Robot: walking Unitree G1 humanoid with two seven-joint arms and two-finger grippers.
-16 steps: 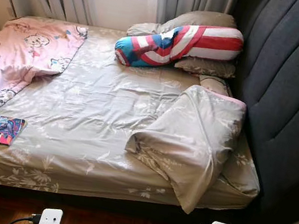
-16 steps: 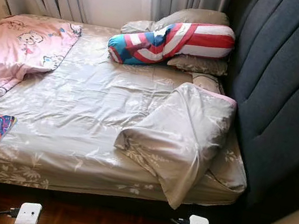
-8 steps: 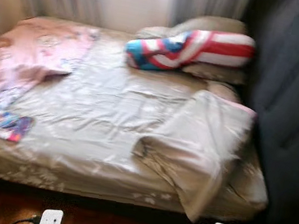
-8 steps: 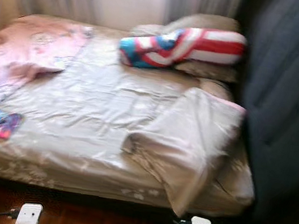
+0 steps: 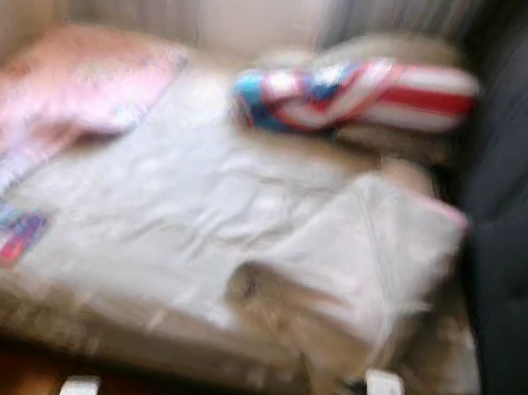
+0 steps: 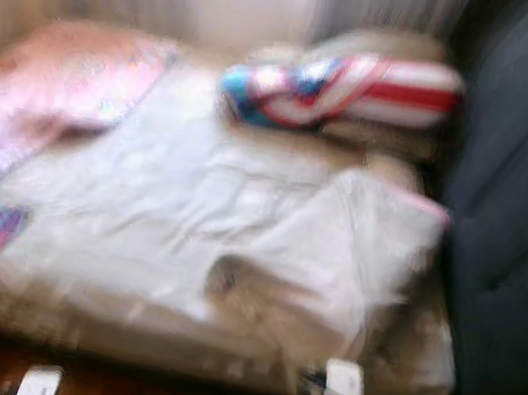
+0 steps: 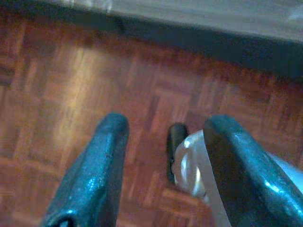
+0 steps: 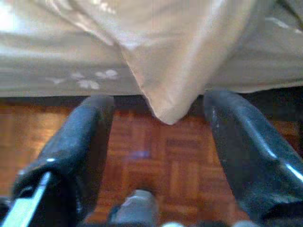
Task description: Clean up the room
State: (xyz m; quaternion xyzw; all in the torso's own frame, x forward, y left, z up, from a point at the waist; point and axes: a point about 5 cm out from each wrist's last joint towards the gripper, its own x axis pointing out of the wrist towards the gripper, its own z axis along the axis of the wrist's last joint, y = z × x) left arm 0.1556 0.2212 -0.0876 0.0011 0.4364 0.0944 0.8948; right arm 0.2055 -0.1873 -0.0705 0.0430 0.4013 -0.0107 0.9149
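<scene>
Right gripper [image 8: 158, 142]: I hold it low at the bed's [image 5: 168, 344] front edge, jaws spread wide and empty, lined up under the hanging blanket [image 5: 353, 273] corner, probably for a grab. Left gripper [image 7: 163, 170]: moving over the floor [image 7: 71, 94], jaws apart, holding nothing. Blanket: beige, floral, crumpled, folded back at the bed's front right corner by the headboard [image 5: 527, 201], spilling over the edge.

A beige sheet [image 5: 170, 212] with pale flower prints covers the bed. A pink blanket [image 5: 47, 100] and a red, white and blue striped pillow [image 5: 363, 92] lie on it. The headboard [image 5: 527, 201] is dark grey.
</scene>
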